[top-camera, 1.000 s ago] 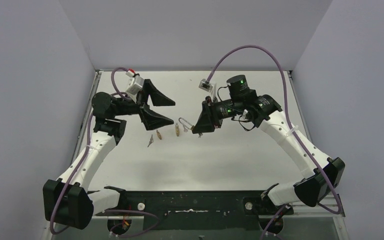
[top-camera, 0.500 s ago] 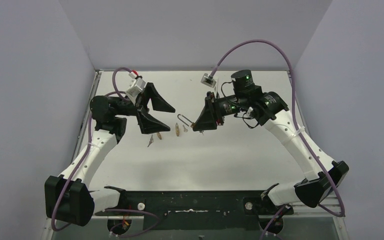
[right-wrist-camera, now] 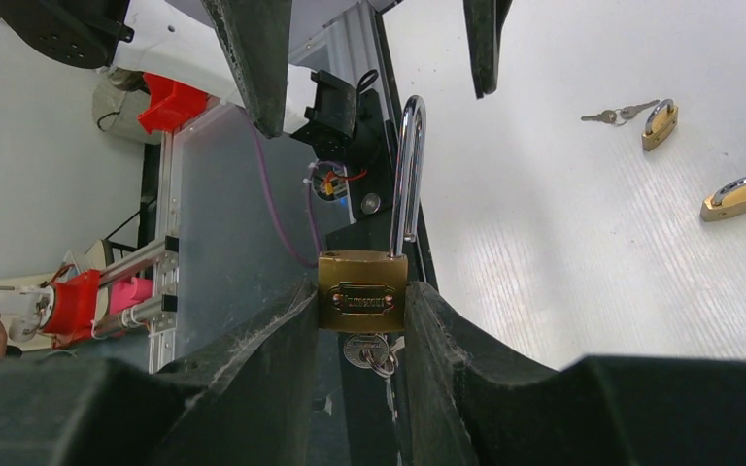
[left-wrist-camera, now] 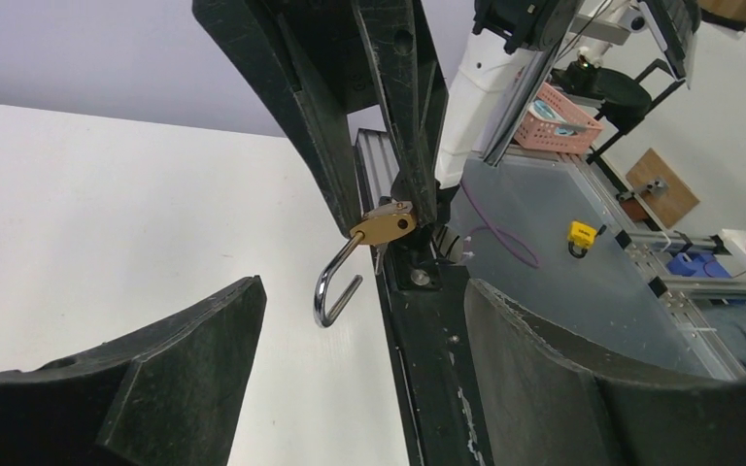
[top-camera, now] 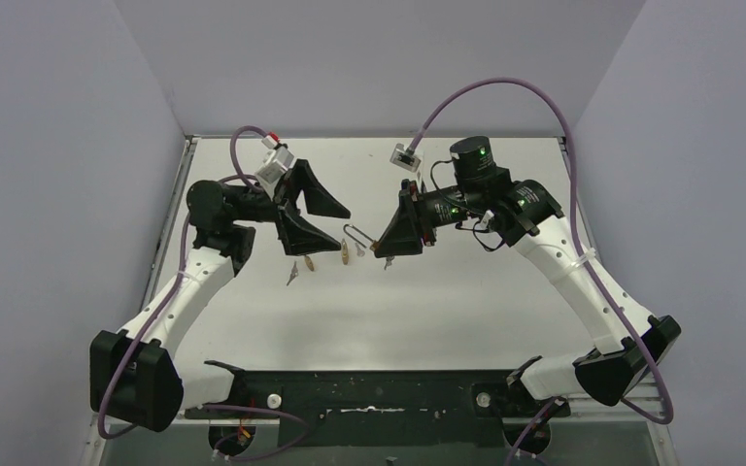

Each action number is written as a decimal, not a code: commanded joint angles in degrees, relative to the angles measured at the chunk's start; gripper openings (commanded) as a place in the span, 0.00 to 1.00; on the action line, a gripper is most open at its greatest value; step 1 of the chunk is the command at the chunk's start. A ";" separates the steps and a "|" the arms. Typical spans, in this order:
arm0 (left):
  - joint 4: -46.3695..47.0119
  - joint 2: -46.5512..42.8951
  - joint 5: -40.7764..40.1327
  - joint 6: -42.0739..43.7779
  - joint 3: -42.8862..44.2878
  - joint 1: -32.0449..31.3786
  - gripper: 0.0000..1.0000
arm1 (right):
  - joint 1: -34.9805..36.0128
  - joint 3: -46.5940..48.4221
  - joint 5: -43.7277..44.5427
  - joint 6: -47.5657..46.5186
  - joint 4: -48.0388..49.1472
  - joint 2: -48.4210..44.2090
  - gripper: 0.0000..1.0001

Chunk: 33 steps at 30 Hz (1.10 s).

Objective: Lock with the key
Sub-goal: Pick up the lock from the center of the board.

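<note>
A small brass padlock [right-wrist-camera: 361,291] is clamped by its narrow side edges in the right claw [right-wrist-camera: 361,313], lifted off the white desk [top-camera: 447,291]. Its steel shackle [right-wrist-camera: 408,165] is sprung open and sticks straight out of the right claw. A key [right-wrist-camera: 369,351] on a small ring hangs from the underside of the body, deep between the right claw's fingers, and appears to sit in the keyhole.

The left claw [top-camera: 342,226] faces the right claw with its jaws spread wide and nothing in them, close to the shackle's curved end but not touching it.

On the desk below the right claw lie two spare padlocks [right-wrist-camera: 659,121] and some loose keys [right-wrist-camera: 622,112].

The lock is likely dense for its size, rigid and smooth, so it could slip or twist under a sideways push. The firm hold on the body's narrow side edges suits it. The shackle is stiff but swivels, so it is best pushed at its bend, straight toward the body. The key is thin and light and needs a fine pinch on its head.
</note>
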 commanded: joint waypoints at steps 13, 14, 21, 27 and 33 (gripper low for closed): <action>1.73 3.35 1.44 -1.84 4.54 -3.33 0.48 | 0.65 2.94 -2.13 0.57 3.62 -1.16 0.13; 1.74 3.51 1.48 -1.92 4.65 -3.33 0.46 | 0.68 2.98 -2.13 0.54 3.58 -1.17 0.13; 3.24 4.61 1.95 -3.85 4.75 -3.24 0.33 | 0.61 3.56 -2.13 0.28 3.42 -0.66 0.14; 12.75 6.06 3.09 -11.18 4.55 -3.29 0.00 | 0.54 3.69 -2.09 0.02 3.40 -0.24 0.14; 19.73 7.34 2.20 -17.56 5.42 -2.89 0.00 | 0.46 5.87 0.31 -1.50 1.29 0.91 0.32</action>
